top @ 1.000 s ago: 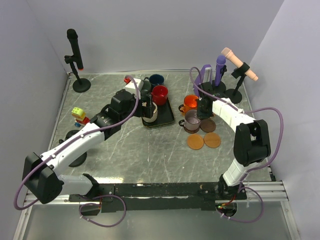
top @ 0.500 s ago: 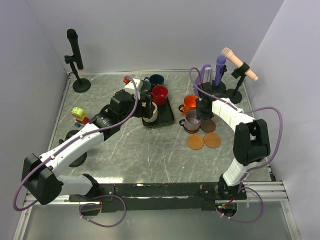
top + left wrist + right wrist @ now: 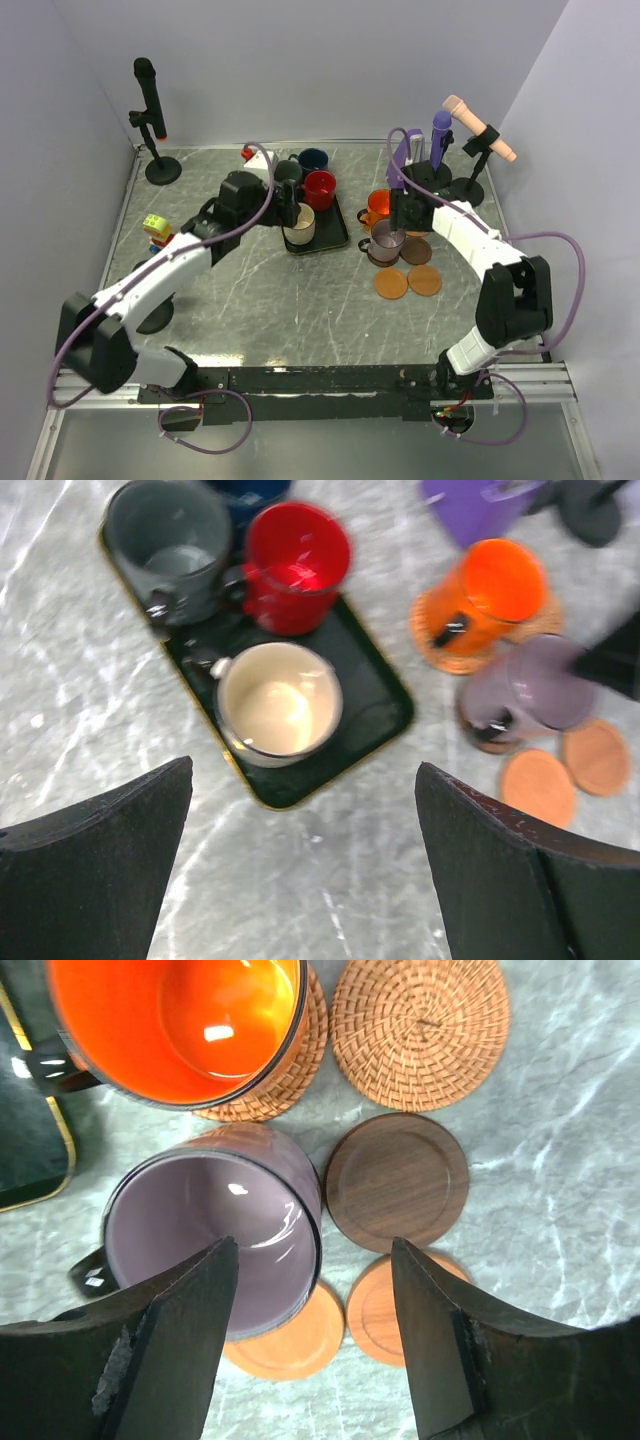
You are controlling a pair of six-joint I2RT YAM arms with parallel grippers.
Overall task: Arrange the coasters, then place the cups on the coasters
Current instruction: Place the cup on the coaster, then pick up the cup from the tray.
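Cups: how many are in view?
6. Cream, red and grey-green on the black tray, navy behind them; orange and mauve right of it.

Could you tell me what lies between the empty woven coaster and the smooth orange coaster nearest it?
An empty dark brown coaster, shown in the right wrist view.

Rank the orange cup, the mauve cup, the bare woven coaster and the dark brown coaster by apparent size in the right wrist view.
1. orange cup, partly cropped
2. mauve cup
3. bare woven coaster
4. dark brown coaster
Cup rims sit nearer the camera, so their lead is unsure.
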